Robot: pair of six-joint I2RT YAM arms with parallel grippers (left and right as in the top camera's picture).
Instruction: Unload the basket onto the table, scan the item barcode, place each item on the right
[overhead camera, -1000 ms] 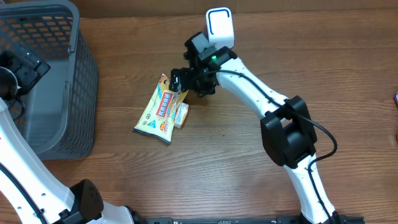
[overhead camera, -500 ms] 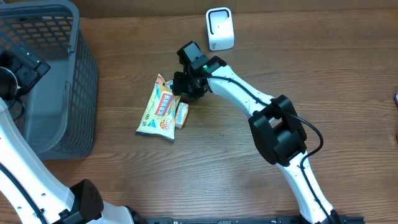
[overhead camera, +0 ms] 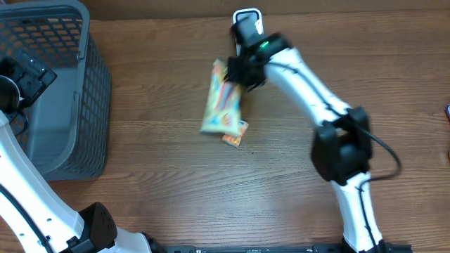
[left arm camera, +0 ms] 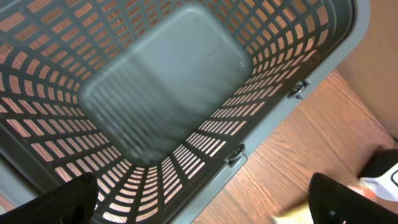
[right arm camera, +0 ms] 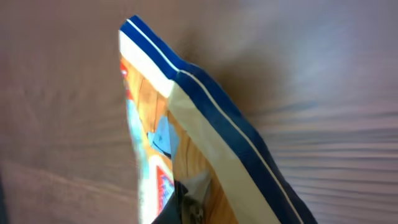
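The right jaws, apart a second ago, have clamped on the snack packet point(overhead camera: 221, 105) and lifted it off the bench; it now hangs just before the far scanner point(overhead camera: 246, 15), so scanning looks close. Left jaws stay apart over the basket point(overhead camera: 91, 91)

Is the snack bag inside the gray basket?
No, the snack bag hangs from the right gripper above the table, well away from the basket.

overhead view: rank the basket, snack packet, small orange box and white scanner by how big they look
1. grey basket: largest by far, even cut off by the frame
2. snack packet: blurred but clearly next
3/4. small orange box and white scanner: unsure, the right gripper hides most of the scanner
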